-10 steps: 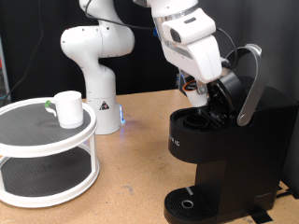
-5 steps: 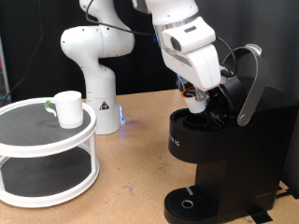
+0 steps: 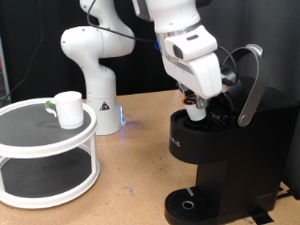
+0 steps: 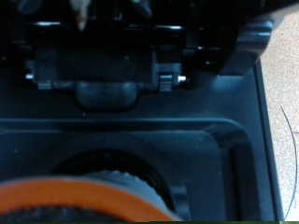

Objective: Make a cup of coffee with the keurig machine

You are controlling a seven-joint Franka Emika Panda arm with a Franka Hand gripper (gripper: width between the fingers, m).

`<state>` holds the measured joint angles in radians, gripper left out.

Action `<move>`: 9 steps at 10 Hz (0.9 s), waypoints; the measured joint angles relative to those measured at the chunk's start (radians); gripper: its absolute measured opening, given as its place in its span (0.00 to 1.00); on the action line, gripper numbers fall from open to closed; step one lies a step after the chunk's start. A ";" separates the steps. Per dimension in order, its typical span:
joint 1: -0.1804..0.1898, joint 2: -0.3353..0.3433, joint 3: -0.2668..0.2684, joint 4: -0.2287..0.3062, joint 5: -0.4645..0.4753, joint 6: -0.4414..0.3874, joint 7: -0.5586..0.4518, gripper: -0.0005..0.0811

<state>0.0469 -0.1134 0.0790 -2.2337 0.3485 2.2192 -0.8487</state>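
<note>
The black keurig machine stands at the exterior view's right with its grey-handled lid raised. My gripper is right over the open pod chamber, shut on a small white pod that sits at the chamber's mouth. The wrist view looks down into the machine's round pod chamber; a blurred orange-rimmed pod fills its near edge, and no fingers show there. The white cup stands on the top of a round stand at the exterior view's left, far from the gripper.
The white two-tier round stand takes up the exterior view's left. My own arm's white base stands behind it on the wooden table. The machine's round drip tray is bare.
The hand has come down, bringing the white pod to the open chamber's mouth. The cup and the lid have not moved.
</note>
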 joint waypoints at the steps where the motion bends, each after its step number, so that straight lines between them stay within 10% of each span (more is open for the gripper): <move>1: 0.000 0.008 0.007 0.000 0.000 0.009 0.000 0.55; 9: 0.000 0.033 0.026 -0.029 -0.030 0.042 0.008 0.55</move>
<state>0.0471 -0.0807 0.1051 -2.2631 0.3188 2.2607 -0.8410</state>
